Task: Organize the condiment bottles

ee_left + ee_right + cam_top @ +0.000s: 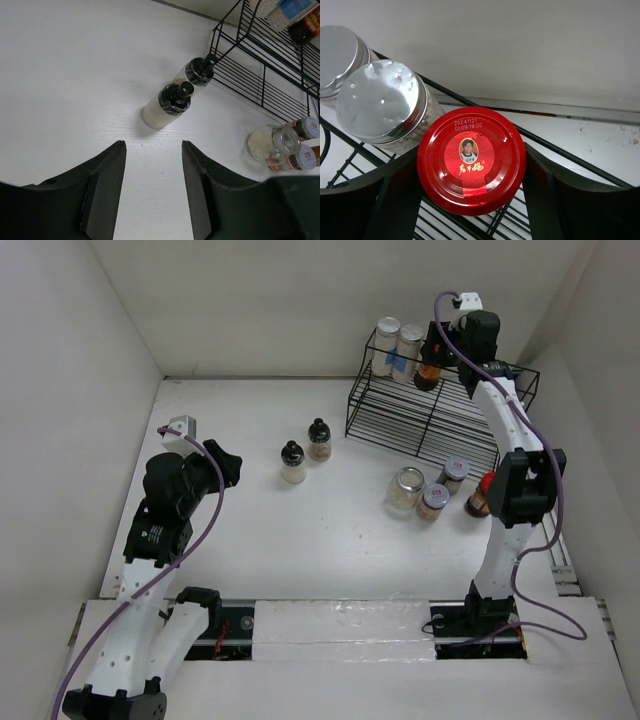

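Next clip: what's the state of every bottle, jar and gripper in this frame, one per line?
Red-capped amber jar: capped, upright, clamped by right fingers at the top shelf of the black wire rack.
Right gripper: shut on that jar.
Left gripper: open, empty, above the table.
Two black-capped pale bottles: capped, upright on table, free.
Two silver-lidded blue-labelled jars: lidded, upright on top shelf.
Four jars by the rack: lidded, upright on table.

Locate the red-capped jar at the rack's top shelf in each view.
Top external: red-capped jar upper right, at the top shelf of the black wire rack.
Left wrist: top right corner, only its dark body shows.
Right wrist: centre, cap between the fingers of the right hand.
Shared landmark: the black wire rack, seen in all three.
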Robot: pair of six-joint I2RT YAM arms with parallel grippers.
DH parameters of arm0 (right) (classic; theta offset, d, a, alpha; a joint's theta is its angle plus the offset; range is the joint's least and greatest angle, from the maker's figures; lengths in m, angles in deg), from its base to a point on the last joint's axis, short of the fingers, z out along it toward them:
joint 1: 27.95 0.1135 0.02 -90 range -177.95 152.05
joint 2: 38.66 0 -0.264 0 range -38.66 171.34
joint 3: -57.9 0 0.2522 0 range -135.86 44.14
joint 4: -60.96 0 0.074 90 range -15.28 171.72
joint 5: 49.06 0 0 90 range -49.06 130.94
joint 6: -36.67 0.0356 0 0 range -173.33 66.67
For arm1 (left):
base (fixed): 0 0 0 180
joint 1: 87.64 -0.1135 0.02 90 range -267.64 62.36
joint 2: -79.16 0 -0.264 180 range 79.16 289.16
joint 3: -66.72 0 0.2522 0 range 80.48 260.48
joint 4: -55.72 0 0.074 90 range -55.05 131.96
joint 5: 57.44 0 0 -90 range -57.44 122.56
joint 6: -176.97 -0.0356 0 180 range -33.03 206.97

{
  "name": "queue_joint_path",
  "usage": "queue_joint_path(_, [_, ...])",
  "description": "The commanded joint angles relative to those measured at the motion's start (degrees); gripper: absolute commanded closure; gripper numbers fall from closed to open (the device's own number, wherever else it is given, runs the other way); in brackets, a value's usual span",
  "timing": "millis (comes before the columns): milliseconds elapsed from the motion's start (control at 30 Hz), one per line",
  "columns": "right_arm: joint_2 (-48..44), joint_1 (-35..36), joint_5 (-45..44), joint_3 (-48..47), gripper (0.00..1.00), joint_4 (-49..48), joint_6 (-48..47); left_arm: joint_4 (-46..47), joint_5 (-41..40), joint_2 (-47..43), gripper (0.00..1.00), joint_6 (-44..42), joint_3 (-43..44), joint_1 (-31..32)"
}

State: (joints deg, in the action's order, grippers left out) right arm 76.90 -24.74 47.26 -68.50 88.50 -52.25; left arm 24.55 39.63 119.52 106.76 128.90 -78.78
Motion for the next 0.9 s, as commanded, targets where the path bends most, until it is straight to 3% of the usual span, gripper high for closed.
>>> queue_joint_path(0, [-3.76,0.49,-2.20,-0.22,0.29,-8.51,-0.20,2.12,0.31,-0.19,0.56,-0.63,-0.26,-0.34])
queue_joint_path(33, [-3.77,0.49,-2.20,-0.21,0.29,-8.51,-0.20,2.12,0.31,-0.19,0.56,-0.63,-0.26,-0.34])
queue_joint_path(167, [-7.19,0.49,-2.81,0.32,0.12,-8.51,-0.73,2.12,0.84,-0.19,0.56,-0.63,-0.26,-0.34])
queue_joint_path(433, [-20.10,-0.65,-7.63,7.76,0.11,-8.51,-0.12,2.12,0.84,-0.72,0.56,-0.63,-0.26,-0.34])
queue_joint_path(533, [-31.43,-0.65,-16.84,21.90,0.15,-10.88,2.68,2.12,0.84,-1.33,0.56,-0.63,-0.26,-0.34])
queue_joint_path(567, [-38.24,-1.52,-18.96,30.81,0.16,-11.40,4.26,2.12,0.84,-1.86,0.56,-0.63,-0.26,-0.34])
queue_joint_path(633, [-45.75,-2.49,-23.35,41.66,0.23,-13.15,9.89,2.12,0.84,-1.86,0.56,-0.63,-0.26,-0.34])
queue_joint_path(667, [-49.44,-3.37,-24.42,52.41,0.23,-16.21,11.38,2.12,0.84,-1.86,0.56,-0.63,-0.26,-0.34])
queue_joint_path(700, [-56.17,-3.38,-24.96,57.13,0.23,-18.16,12.70,2.12,0.84,-1.86,0.56,-0.63,-0.26,-0.34])
queue_joint_path(733, [-65.81,-4.68,-29.31,68.49,0.16,-14.52,13.24,2.12,0.84,-2.38,0.56,-0.63,-0.26,0.27])
queue_joint_path(867, [-71.70,-4.70,-31.46,73.07,0.05,-9.58,13.86,2.64,1.45,-2.39,0.56,-0.63,-0.26,0.28])
